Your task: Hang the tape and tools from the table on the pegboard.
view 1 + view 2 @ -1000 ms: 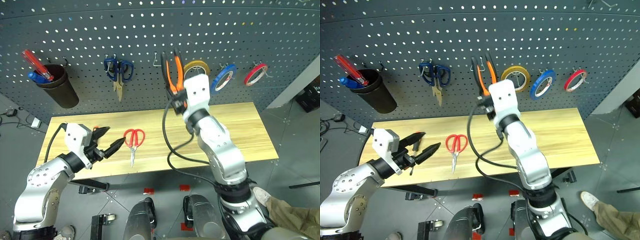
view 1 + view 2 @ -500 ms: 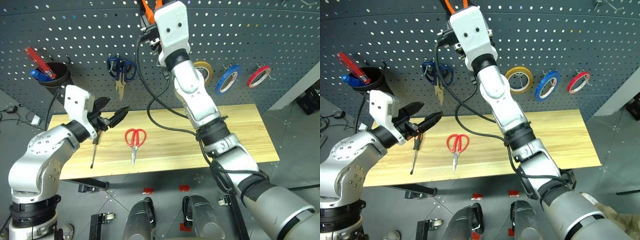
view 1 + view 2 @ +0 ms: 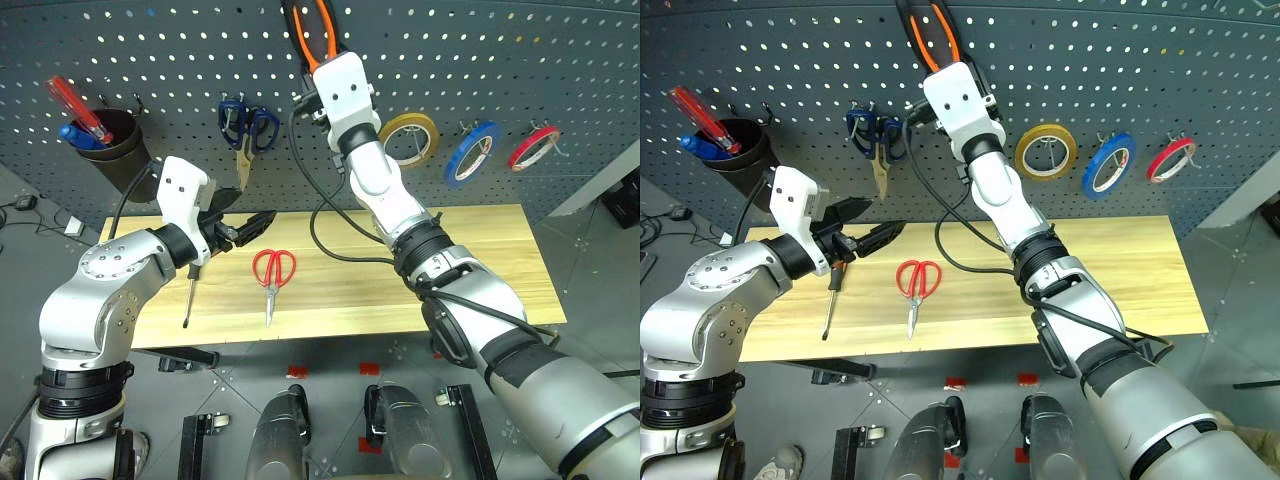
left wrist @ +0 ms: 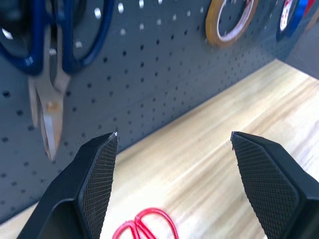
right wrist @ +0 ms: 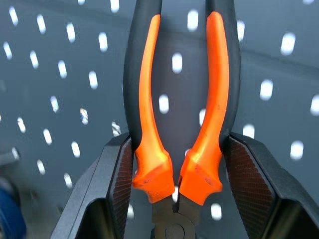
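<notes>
Pliers (image 5: pixel 179 124), orange-and-black-handled, clamped by the handles between the two black fingers of the right gripper (image 5: pixel 177 169), handles pointing up, raised high against the pegboard (image 3: pixel 150 60) above the other hanging things. Blue tape (image 3: pixel 471 153) hung on a hook, between a yellow tape ring (image 3: pixel 410 138) and a red tape ring (image 3: pixel 533 147). Dark blue-handled scissors (image 3: pixel 246 135) hung further left, blades down; black cup (image 3: pixel 115 158) near the pegboard's left end holding a red-handled tool. Red-handled scissors (image 3: pixel 271 281) flat on the table (image 3: pixel 480 260), blades pointing to the near edge. Screwdriver (image 3: pixel 189 296) flat on the table too, to the left of the scissors, tip toward the near edge, handle partly hidden under the left gripper (image 4: pixel 172 164). Left gripper held above the table's left part, fingers wide apart and empty, pointing level toward the board's foot.
</notes>
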Available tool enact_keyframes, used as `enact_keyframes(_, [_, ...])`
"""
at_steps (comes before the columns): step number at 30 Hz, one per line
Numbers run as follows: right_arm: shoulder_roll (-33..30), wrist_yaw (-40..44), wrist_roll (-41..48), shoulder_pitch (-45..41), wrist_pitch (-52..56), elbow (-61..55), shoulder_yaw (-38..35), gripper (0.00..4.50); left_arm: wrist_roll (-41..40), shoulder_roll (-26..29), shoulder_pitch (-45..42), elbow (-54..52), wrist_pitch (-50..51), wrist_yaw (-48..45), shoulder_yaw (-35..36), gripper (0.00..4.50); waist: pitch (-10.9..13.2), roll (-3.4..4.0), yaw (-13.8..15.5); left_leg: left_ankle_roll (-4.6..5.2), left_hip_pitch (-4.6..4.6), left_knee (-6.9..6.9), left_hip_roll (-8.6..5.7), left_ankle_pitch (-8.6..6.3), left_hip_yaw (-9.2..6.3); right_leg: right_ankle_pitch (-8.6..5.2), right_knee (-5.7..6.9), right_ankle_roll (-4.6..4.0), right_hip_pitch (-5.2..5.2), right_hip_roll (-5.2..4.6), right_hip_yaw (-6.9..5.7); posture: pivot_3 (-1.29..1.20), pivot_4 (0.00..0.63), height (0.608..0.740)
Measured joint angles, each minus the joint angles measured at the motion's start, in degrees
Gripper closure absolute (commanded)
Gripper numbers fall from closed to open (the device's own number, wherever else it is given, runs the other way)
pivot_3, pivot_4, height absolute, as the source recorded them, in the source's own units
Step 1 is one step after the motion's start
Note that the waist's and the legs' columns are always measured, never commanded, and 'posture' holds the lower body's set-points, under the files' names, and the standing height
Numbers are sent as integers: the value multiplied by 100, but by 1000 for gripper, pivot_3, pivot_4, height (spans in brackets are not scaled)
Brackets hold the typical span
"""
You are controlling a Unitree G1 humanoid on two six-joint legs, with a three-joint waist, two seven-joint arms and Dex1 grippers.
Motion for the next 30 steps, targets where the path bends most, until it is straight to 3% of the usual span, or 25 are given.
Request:
enact_keyframes(9, [18,-155,-50,410,85,-11,-78,2055,176,-9,92,14,-114,-119,-20,677,1,0,56,0,2,4,0,0,0,0,3,-1,3,-2,0,-70,308,740])
enact_keyframes(13, [179,-5,361,590,521,-383,-367,806,299,-59,263,61,-214,-117,-157,677,0,0,55,-1,6,7,1,0,-6,0,4,-1,11,-2,-6,-88,303,740])
enact_keyframes(16, [233,77,491,837,904,-538,-464,0,367,-116,290,119,-233,-96,-205,155,0,1,53,0,6,8,0,0,-6,0,4,-1,12,-3,-6,-98,303,740])
enact_keyframes(20, [243,300,588,1236,1414,-1056,-488,0,400,-325,348,178,-215,21,-218,43,0,1,49,0,4,5,0,0,-4,0,1,-1,10,-4,-6,-112,302,740])
enact_keyframes(25, [215,930,729,2320,2440,-3173,-284,0,590,-688,660,157,99,612,-338,43,-1,-1,41,0,3,-2,1,-1,-5,-1,-2,1,8,-3,-5,-124,305,740])
enact_keyframes(30, [-286,2563,1774,4245,4475,-6080,271,0,904,-984,1139,114,782,1446,-379,43,0,1,38,1,2,0,1,-3,-10,-2,-1,2,9,-3,-4,-141,308,740])
